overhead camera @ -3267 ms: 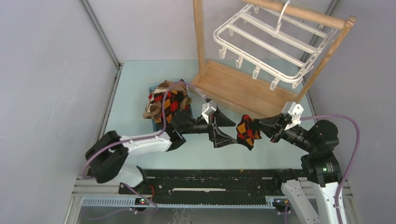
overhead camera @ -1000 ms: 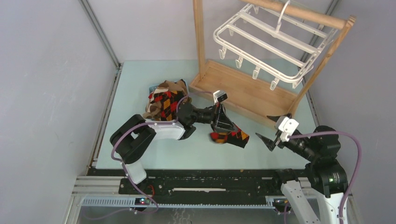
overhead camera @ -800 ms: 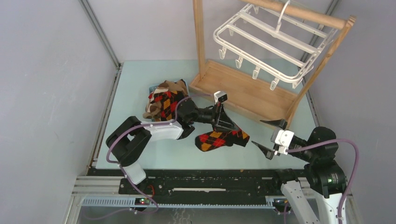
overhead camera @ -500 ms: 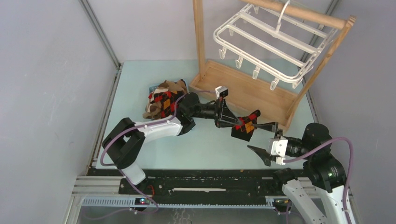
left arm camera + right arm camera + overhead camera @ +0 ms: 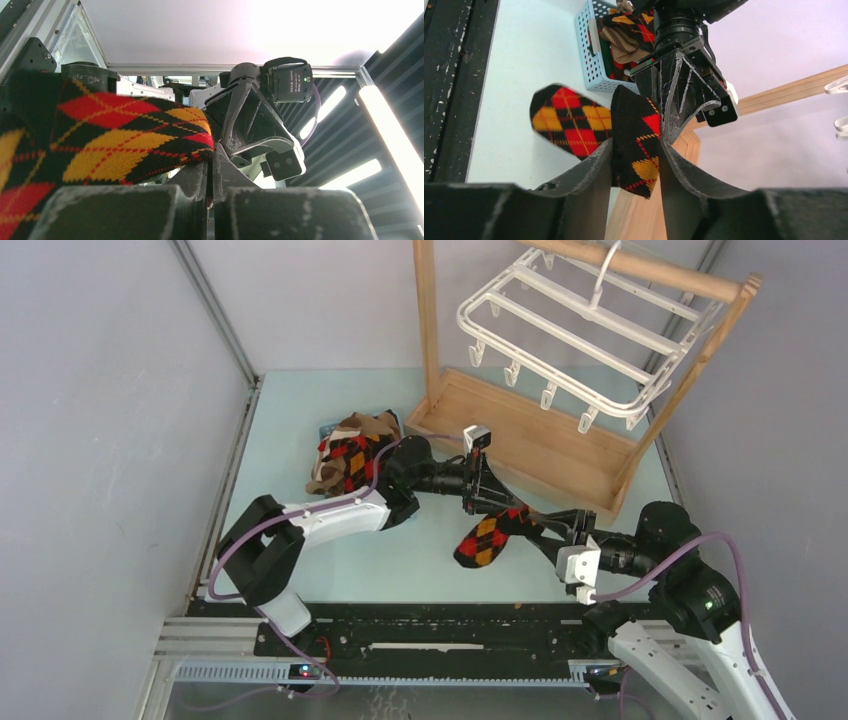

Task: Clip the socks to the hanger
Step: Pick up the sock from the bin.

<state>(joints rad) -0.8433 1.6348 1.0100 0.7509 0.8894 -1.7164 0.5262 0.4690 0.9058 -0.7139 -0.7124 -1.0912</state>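
The left arm (image 5: pixel 330 518) lies long and low over the worktop (image 5: pixel 290 420), running from its base at near left out to the middle, with the wrist turned so its camera sits on top. The left hand (image 5: pixel 492 506) is pressed together, pinching the argyle sock (image 5: pixel 484 538) by one end. In its wrist view the fingers (image 5: pixel 125 215) meet tight and the fabric is caught in the seam between them. The sock droops from that pinch toward the near side, its free end hanging just above the middle of the worktop.

From near right, the right arm (image 5: pixel 690 585) is folded at the elbow, with its forearm aimed left. The right hand (image 5: pixel 548 528) is almost tip to tip with the left one. Its wrist view shows one finger (image 5: pixel 594 170) on each side of the sock's dark stretch, right below the left hand. Fabric fills the gap between them. Whether they are truly squeezing it or only bracketing it, I cannot tell.

At far right, the hanger (image 5: pixel 575 330) hangs by its hook from the rail of the stand (image 5: pixel 530 435), tilted, with its clips dangling, well apart from both hands. The other socks (image 5: pixel 350 455) are heaped in the basket (image 5: pixel 591 45), just left of the stand and beside the left forearm.
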